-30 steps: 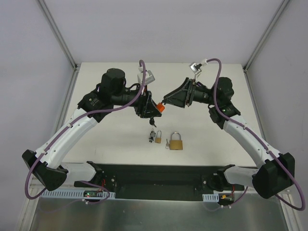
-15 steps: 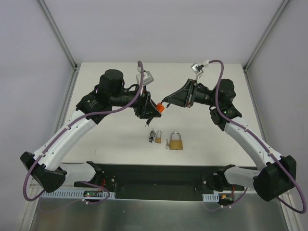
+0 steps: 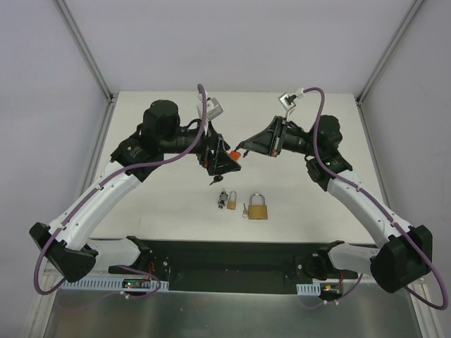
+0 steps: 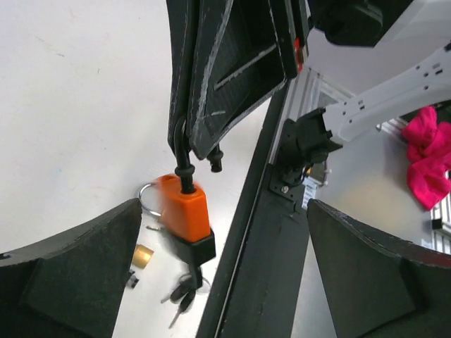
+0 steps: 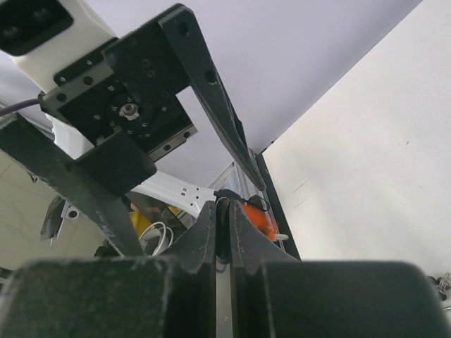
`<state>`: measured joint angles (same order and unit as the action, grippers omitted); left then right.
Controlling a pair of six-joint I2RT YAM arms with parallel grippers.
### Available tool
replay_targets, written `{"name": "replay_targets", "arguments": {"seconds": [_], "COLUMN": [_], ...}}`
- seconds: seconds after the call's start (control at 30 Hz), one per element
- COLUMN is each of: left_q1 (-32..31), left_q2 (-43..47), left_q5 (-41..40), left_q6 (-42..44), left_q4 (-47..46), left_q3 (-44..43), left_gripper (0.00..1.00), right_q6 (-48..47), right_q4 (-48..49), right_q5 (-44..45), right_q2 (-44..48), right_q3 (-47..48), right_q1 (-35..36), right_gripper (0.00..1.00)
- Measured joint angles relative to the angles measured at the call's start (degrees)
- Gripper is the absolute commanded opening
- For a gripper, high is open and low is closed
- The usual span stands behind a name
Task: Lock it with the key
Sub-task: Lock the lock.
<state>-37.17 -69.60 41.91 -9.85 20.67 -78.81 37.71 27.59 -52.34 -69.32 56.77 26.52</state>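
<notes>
An orange padlock (image 4: 184,211) with a black base hangs in the air by its dark shackle, blurred, above the table. My right gripper (image 3: 243,149) is shut on that shackle, and its black fingers (image 4: 204,105) come down from above in the left wrist view. A bunch of keys (image 4: 182,297) dangles from the padlock's (image 3: 237,153) underside. My left gripper (image 4: 225,282) stands wide open around the padlock without touching it. In the right wrist view my right gripper (image 5: 224,218) shows closed, with a bit of the orange padlock (image 5: 259,220) just beyond its tips.
A brass padlock (image 3: 258,207) and a smaller brass padlock (image 3: 230,201) with loose keys (image 3: 223,196) lie on the white table (image 3: 169,204) below the grippers. The black base rail (image 3: 232,253) runs along the near edge.
My right gripper has shut on the orange padlock's shackle. My left gripper has opened wide and let the padlock go, leaving it hanging from the right gripper.
</notes>
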Motion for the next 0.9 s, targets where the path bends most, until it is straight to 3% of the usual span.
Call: {"name": "replay_targets", "arguments": {"seconds": [0.13,0.47,0.77,0.9], "left_q1": [0.0,0.0,0.0,-0.1], "left_q2": [0.1,0.2,-1.5,-2.5], "left_q5": [-2.4,-7.9,-4.2,-2.4], "left_q6": [-2.7,-6.3,-9.0,-10.0], "left_q4": [-4.5,-12.3,-18.9,-20.4], "left_q3": [0.6,4.1,5.4,5.4], "left_gripper": [0.98,0.72,0.48,0.48], "right_q6": [0.2,3.0,5.7,6.1], "right_q4": [-1.6,-2.5,-2.8,-3.0], "right_q5": [2.7,12.1,15.8,16.2], "right_q2": [0.9,9.7,10.9,10.9], "right_q3": [-0.5,-4.4,-5.3,-5.7], "right_q1": [0.0,0.0,-0.2,-0.3], "right_gripper": [0.01,0.01,0.01,0.01]}}
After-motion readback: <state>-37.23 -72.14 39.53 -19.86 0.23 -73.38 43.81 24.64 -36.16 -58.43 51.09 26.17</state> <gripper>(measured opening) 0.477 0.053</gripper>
